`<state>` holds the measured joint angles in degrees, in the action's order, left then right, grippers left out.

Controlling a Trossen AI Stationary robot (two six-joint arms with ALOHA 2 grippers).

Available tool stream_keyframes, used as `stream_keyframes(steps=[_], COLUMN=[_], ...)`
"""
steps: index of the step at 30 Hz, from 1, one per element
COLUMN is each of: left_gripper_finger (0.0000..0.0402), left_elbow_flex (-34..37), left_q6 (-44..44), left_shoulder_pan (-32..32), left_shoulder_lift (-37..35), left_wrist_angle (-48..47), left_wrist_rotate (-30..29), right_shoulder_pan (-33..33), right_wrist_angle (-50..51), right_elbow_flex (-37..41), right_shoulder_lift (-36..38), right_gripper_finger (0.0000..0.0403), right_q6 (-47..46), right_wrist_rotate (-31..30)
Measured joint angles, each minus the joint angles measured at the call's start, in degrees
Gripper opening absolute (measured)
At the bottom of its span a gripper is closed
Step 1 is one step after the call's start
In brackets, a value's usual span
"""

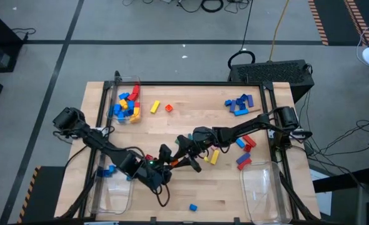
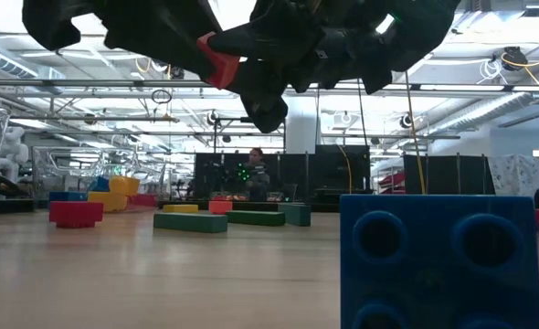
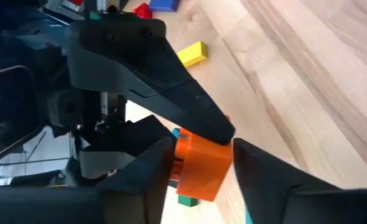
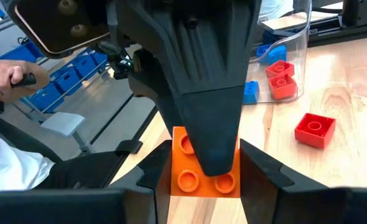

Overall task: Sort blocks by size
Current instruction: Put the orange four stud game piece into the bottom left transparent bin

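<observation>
An orange block [image 1: 178,162] with a studded top is held up over the middle of the table, between both grippers. It shows in the left wrist view [image 3: 202,168], the right wrist view [image 4: 205,174] and the low view [image 2: 219,59]. My left gripper [image 1: 170,161] comes from the table's left and is shut on it. My right gripper [image 1: 186,155] comes from the right and is shut on it too. Loose blocks lie around: a yellow one [image 1: 212,156], red and blue ones [image 1: 246,144], and a blue one [image 1: 192,207] near the front edge. My left gripper pinches the orange block between its two fingers; one finger [image 4: 208,93] lies on the studded top [image 4: 182,148], the other is hidden under the block. The fingers reach in slanting down from the table's left. The block is clear of the table. My right gripper pinches the orange block by two opposite side walls [image 4: 173,171] between its two fingers [image 4: 258,174]. The fingers reach in from the table's right, crosswise to the left gripper's fingers. The block sits with its studs facing the wrist camera, clear of the table.
A clear bin [image 1: 125,103] with several blocks stands far left. Clear bins stand near left [image 1: 112,184], with blue blocks, and near right [image 1: 262,181]. Blue blocks [image 1: 237,105] lie far right. A person's hand [image 4: 9,74] shows beyond the table.
</observation>
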<state>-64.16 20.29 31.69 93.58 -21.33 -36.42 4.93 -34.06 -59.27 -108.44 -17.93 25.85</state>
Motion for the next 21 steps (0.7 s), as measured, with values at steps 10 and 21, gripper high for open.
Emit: stream_keyframes(steps=[10,21], left_gripper_finger=[0.0100,0.0102], left_elbow_flex=[0.0,-2.8], left_q6=[-0.1,-28.3], left_shoulder_pan=[-0.5,0.8], left_shoulder_lift=[0.0,-2.2], left_wrist_angle=[-0.1,-13.1], left_wrist_rotate=[0.0,-2.4], right_shoulder_pan=[0.0,-0.8], right_wrist_angle=[0.0,0.6], right_elbow_flex=[0.1,0.1], right_shoulder_lift=[0.0,2.4], right_gripper_finger=[0.0142,0.0229], right_q6=[-0.9,-1.2], right_wrist_rotate=[0.4,-0.9])
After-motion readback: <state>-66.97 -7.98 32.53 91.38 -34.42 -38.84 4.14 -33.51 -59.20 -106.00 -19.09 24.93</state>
